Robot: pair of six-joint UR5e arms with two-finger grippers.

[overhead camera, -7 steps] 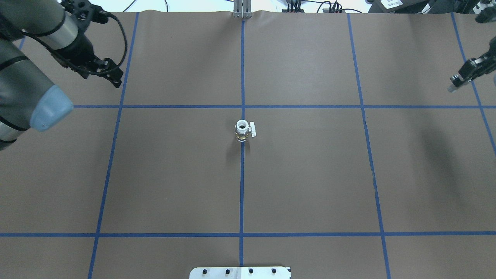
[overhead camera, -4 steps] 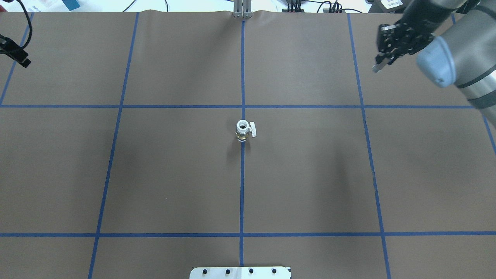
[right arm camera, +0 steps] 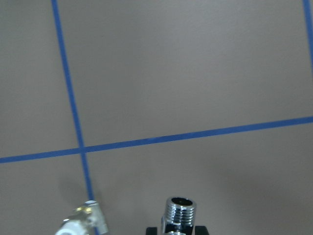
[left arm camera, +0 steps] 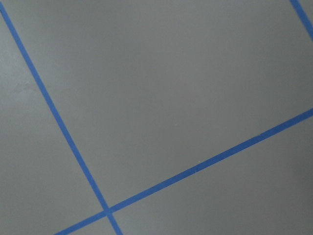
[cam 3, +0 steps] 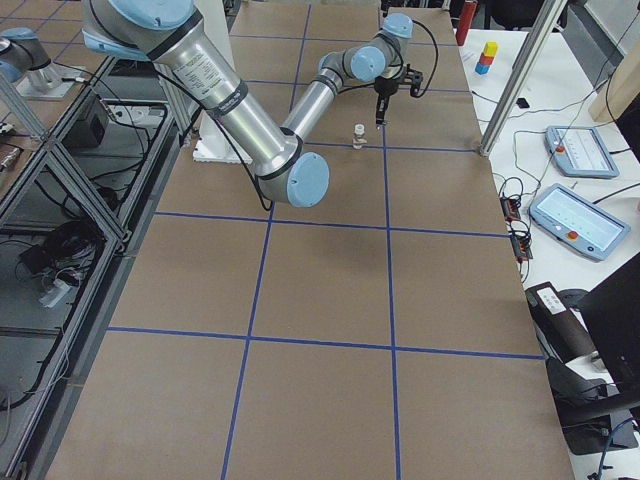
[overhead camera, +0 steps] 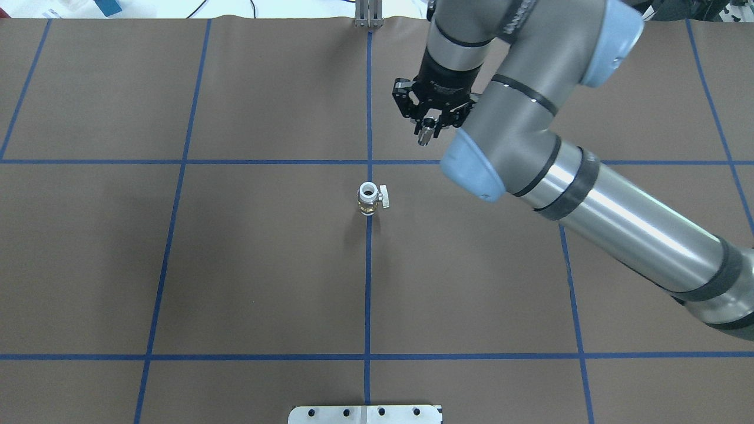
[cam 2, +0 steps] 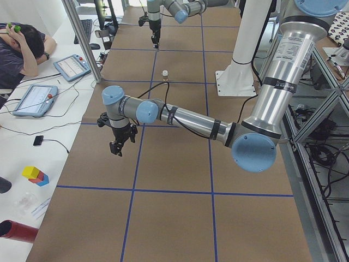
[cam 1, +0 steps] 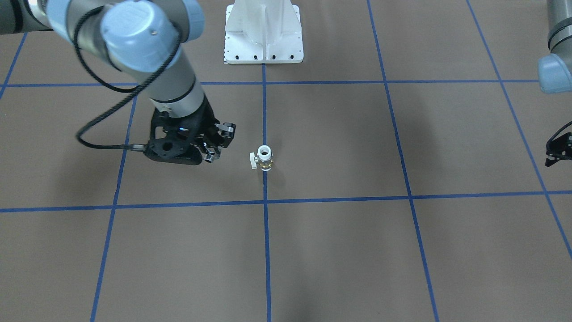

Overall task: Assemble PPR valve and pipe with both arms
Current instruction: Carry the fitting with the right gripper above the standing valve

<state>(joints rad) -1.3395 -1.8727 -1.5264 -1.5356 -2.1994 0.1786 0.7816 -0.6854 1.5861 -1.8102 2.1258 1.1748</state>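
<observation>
The PPR valve (overhead camera: 368,199) stands upright at the table's centre on a blue tape line, white mouth up and handle tab pointing right; the front view shows the valve (cam 1: 264,159) too. My right gripper (overhead camera: 425,133) hovers just beyond and right of it, shut on the pipe (overhead camera: 423,139), a short silvery threaded tube. In the right wrist view the pipe (right arm camera: 179,210) points forward, with the valve (right arm camera: 80,221) at lower left. My left gripper (cam 2: 116,147) hangs far off to the left over bare paper; it is wide open.
A white pedestal (cam 1: 263,31) is bolted at the robot's side of the table. Brown paper with blue tape lines (overhead camera: 177,162) covers the surface. A person (cam 2: 19,43) sits beyond the far edge beside tablets (cam 2: 34,99). Coloured blocks (cam 2: 35,174) lie there.
My right arm has swung in from the far right edge to the centre with the pipe. My left arm has pulled back out of the overhead view to the left. The valve has not moved.
</observation>
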